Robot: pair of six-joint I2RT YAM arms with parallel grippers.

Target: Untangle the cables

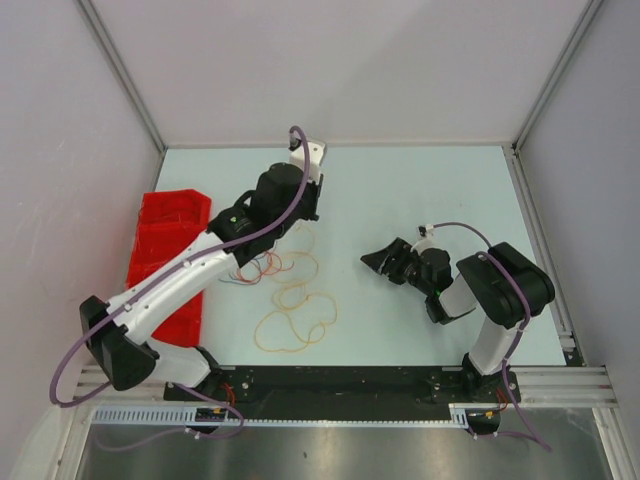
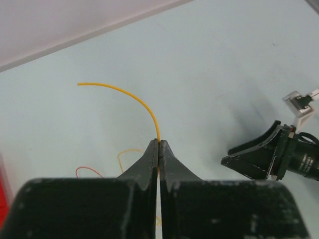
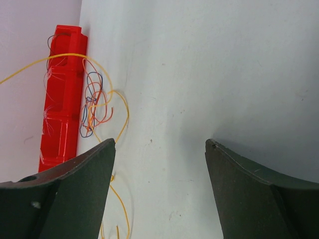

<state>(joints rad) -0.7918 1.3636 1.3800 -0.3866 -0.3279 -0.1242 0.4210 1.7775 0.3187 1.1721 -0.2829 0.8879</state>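
- The left gripper [image 2: 158,143] is pinched tight on one orange cable [image 2: 134,97]. Its two fingers press together, with the thin wire caught between their tips.
- Past the tips, the loose end of that orange cable bends up and away to the left, in the air above the table [image 2: 224,74].
- The other cables [image 1: 295,320] lie on the table near the middle, in front of the left arm. Big orange loops lie closest to the arm bases.
- A small messy knot [image 1: 262,268] of red, blue and orange wires sits a bit farther back, just beside the left arm.
- A red bin [image 1: 165,240] stands at the left side of the table. In the right wrist view the knot lies just beside it, and a few thin wires lie on the bin too.
- The right gripper [image 3: 160,143] is spread wide and holds nothing.
- It is on the right side of the table. It points left toward the cables and is well apart from them.
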